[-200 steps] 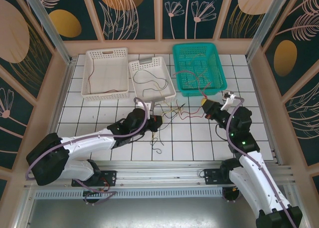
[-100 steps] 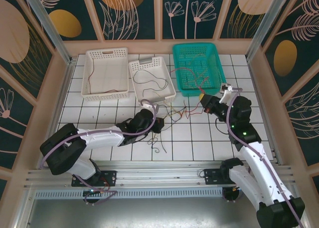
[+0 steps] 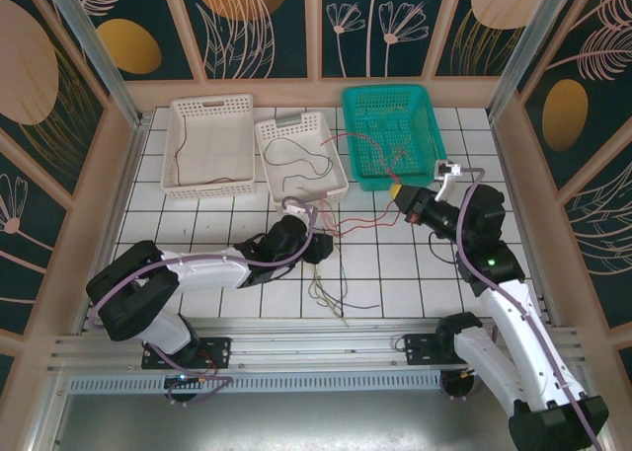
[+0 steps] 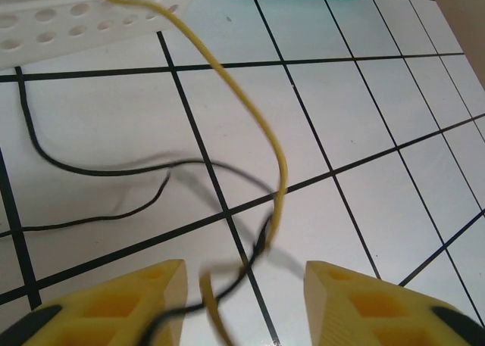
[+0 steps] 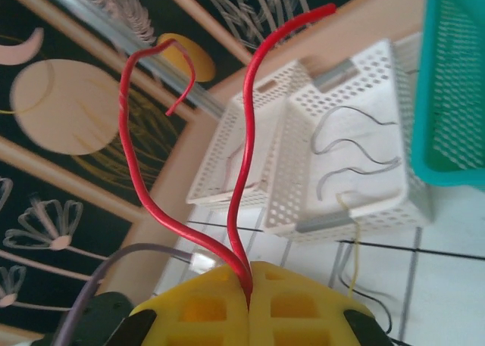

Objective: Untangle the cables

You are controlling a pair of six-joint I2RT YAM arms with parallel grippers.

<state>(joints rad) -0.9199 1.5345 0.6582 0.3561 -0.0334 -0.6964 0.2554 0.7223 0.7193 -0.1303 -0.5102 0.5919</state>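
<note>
Left gripper (image 3: 318, 246) of mine, seen from overhead, sits low over the tiled table (image 3: 197, 214), just short of the nearer white basket (image 3: 299, 155). From up there I cannot tell whether its jaws are apart. A loose bunch of thin cables (image 3: 318, 288) lies on the tiles just behind it, toward my bases. My right gripper (image 3: 403, 196) is raised beside the near corner of the teal basket (image 3: 395, 135), and a red cable (image 3: 365, 221) runs from it across toward my left gripper.

My left wrist camera settles what the overhead leaves open. Its yellow fingers (image 4: 144, 300) stand apart, clamped on nothing. A yellow cable (image 4: 258, 119) comes down from ahead and hangs in the gap between them. It crosses a black cable (image 4: 114, 170) that lies on the tiles just in front and also loops into the gap.

My right wrist camera shows that gripper's jaws pressed together on the red cable (image 5: 242, 149), with two strands rising out of the seam. Beyond them sit both white baskets (image 5: 364, 149), with dark cables (image 5: 356, 145) inside the nearer one. The teal basket is to their right.
</note>
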